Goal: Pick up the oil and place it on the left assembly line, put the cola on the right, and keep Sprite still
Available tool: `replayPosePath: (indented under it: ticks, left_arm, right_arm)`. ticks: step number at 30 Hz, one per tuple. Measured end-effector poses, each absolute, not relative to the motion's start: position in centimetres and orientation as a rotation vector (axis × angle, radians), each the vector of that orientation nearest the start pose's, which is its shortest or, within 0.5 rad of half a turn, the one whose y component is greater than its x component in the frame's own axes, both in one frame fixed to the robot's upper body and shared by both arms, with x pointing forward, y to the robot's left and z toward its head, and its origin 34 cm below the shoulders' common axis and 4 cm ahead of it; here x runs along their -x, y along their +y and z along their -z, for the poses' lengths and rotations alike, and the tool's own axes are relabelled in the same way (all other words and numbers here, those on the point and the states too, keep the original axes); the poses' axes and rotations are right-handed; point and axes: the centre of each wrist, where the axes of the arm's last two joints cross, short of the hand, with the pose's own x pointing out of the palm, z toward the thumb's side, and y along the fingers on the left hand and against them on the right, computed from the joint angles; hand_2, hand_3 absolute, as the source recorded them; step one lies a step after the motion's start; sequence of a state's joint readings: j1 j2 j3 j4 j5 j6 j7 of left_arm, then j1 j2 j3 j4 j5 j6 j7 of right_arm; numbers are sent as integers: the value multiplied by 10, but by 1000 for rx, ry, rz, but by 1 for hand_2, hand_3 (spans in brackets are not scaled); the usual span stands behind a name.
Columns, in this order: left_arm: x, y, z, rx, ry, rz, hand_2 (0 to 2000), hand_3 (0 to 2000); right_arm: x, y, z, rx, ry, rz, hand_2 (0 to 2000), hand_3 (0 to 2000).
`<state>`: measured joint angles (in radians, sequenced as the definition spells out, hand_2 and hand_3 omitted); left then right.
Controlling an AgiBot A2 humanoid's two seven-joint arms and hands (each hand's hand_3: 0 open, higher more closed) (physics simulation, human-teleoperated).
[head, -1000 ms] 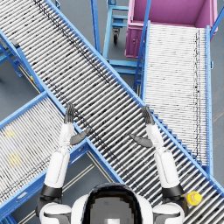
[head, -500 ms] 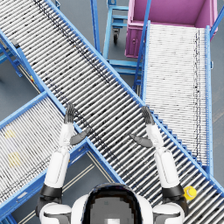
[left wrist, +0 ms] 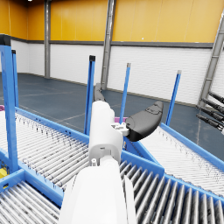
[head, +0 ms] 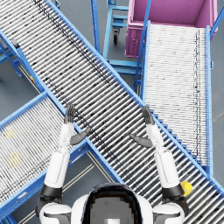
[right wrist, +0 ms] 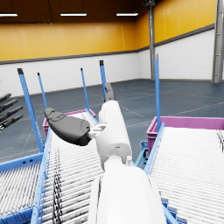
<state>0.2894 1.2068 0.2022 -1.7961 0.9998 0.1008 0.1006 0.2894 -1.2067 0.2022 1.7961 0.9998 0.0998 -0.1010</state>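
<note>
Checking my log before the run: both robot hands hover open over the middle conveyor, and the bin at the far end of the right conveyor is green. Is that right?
Not quite: the bin is purple, not green, as the head view shows. The rest stands: the left robot hand and the right robot hand hover open over the middle conveyor.

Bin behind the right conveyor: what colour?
Pink; the bin shows best in the head view.

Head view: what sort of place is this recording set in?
Probably a warehouse or sorting hall, rendered: blue-framed roller conveyors meet at an angle, a pink bin sits at one line's end, and tall yellow-and-white walls stand behind.
</note>
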Motion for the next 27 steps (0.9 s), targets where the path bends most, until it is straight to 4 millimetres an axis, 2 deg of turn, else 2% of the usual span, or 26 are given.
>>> replayPosePath:
  ticks: [27]
  left_arm:
    - [-255, 201, -229, -74, -388, 1777, 0, 0]
  right_arm:
    - [-255, -201, -229, 134, -376, -1971, 0, 0]
